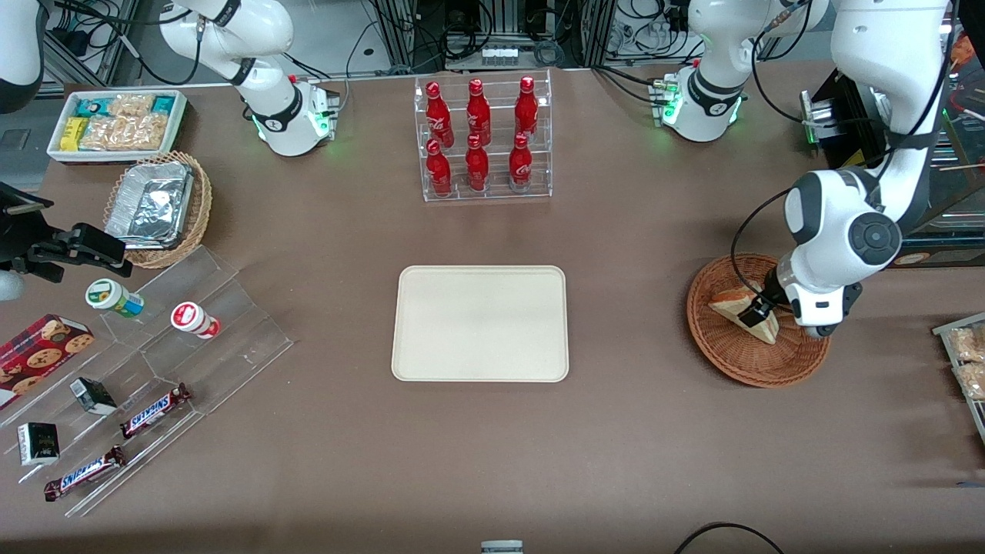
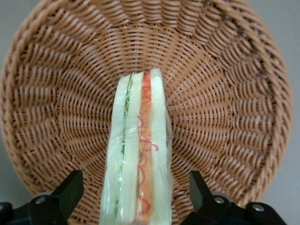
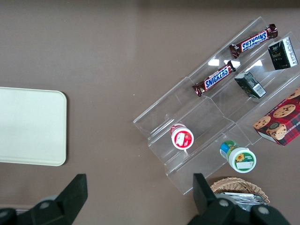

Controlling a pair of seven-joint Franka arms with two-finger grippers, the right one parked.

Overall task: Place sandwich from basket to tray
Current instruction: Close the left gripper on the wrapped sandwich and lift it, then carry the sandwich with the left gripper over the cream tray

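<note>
Brown worktop (image 1: 631, 431): sandwich (image 2: 138, 150) stands on edge in the basket (image 2: 225, 93), filling up, so the gripper (image 2: 136, 197) hovers spread wide astride its bread faces, not touching; tray (image 1: 480, 323) waits well apart, mid-worktop.

"SNICKERS" reads on two candy bars (image 3: 213, 80) (image 3: 253, 41).

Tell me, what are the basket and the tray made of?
The basket looks like woven wicker: reddish-brown strands crossing over ribs. The tray looks like smooth matte plastic, cream, though that is uncertain. The gripper sits open around the sandwich in the basket.
</note>
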